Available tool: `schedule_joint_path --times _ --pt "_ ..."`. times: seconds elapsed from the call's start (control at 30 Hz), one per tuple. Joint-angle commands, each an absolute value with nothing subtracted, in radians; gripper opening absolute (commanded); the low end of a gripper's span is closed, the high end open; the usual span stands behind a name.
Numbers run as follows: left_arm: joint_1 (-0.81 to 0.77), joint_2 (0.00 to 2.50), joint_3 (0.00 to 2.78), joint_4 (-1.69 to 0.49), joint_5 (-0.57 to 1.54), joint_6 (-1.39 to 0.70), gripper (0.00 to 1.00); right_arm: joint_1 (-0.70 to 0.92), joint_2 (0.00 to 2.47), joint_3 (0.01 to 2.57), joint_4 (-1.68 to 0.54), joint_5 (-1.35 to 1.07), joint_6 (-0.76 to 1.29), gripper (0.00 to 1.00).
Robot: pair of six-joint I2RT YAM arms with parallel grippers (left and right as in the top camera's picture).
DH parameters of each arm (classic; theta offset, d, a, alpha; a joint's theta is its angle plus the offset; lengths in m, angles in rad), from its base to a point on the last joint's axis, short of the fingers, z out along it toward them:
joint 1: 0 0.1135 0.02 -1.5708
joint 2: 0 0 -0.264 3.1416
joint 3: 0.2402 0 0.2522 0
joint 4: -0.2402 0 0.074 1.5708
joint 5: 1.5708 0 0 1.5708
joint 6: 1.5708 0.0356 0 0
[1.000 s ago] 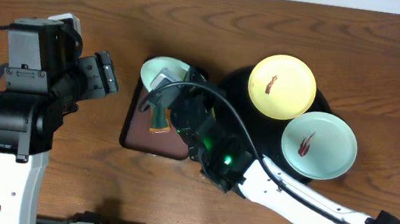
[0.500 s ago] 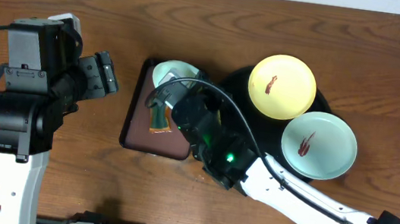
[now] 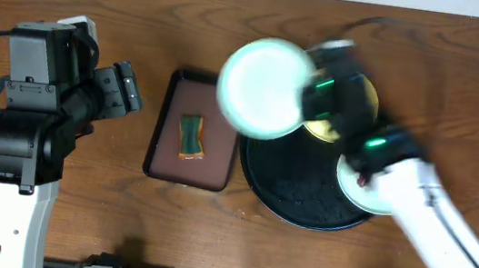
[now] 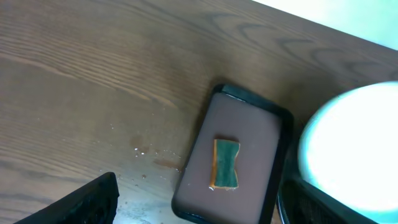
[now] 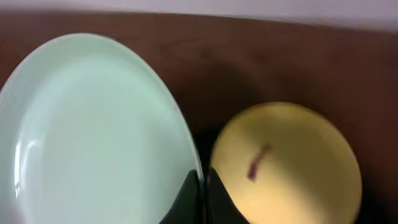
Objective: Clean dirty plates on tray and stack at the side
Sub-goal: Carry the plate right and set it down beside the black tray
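**Over the tray's far-left rim, a mint plate pinched by its edge**

Across the overhead view the right arm is a blur: its links run from the lower right corner up over the tray (image 3: pixel 296 196), and their outlines cannot be made out cleanly. It covers much of what lies under it. The yellow plate (image 5: pixel 286 162) shows only in slivers from above, though the right wrist view shows most of it, with a reddish smear at its centre. The third plate (image 3: pixel 356 190), pale with a smear, is half hidden beneath the forearm at the tray's right side. The mint plate (image 3: pixel 264 87) hangs raised and level, partly over the tray's upper left rim and partly over the table (image 3: pixel 235 24); its face looks clean. The right gripper (image 5: pixel 202 193) is pressed onto that plate's rim, only the dark finger tips showing at the frame's bottom edge.

Left of the tray sits a brown tray (image 3: pixel 170 144) with a sponge (image 3: pixel 190 137) lying flat on it. The left arm stands folded at the far left, well apart from both trays, its left gripper (image 3: pixel 128 88) pointing toward the brown tray with fingers spread and nothing between them. From its wrist view the fingers are cut off at the lower corners.
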State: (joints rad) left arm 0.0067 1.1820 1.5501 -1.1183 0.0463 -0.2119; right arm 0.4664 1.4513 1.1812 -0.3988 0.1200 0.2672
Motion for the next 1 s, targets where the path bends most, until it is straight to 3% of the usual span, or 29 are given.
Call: schedule_joint_path --times 0.0,0.2,0.47,0.63,0.9,0.93,0.97 --pt "0.011 1.184 1.552 -1.118 0.041 -0.21 0.84 0.161 1.425 1.2 -0.492 -0.296 0.532 0.01" --pt "0.011 1.184 1.552 -1.118 0.041 -0.21 0.85 -0.316 1.428 1.198 -0.691 -0.348 0.537 0.01" --pt "0.011 1.184 1.552 -1.118 0.041 -0.21 0.85 -0.758 1.515 1.196 -0.81 -0.217 0.484 0.01" --pt "0.011 1.184 1.552 -1.118 0.041 -0.21 0.85 -0.863 1.598 1.195 -0.814 -0.092 0.482 0.01" --pt "0.011 1.184 1.552 -1.118 0.041 -0.21 0.85 -0.876 1.639 1.195 -0.774 -0.027 0.429 0.01" --pt "0.011 1.184 1.553 -1.118 0.041 -0.21 0.85 -0.876 1.639 1.195 -0.772 -0.027 0.428 0.02" --pt "0.011 1.184 1.553 -1.118 0.041 -0.21 0.85 -0.876 1.638 1.195 -0.769 -0.029 0.423 0.17"
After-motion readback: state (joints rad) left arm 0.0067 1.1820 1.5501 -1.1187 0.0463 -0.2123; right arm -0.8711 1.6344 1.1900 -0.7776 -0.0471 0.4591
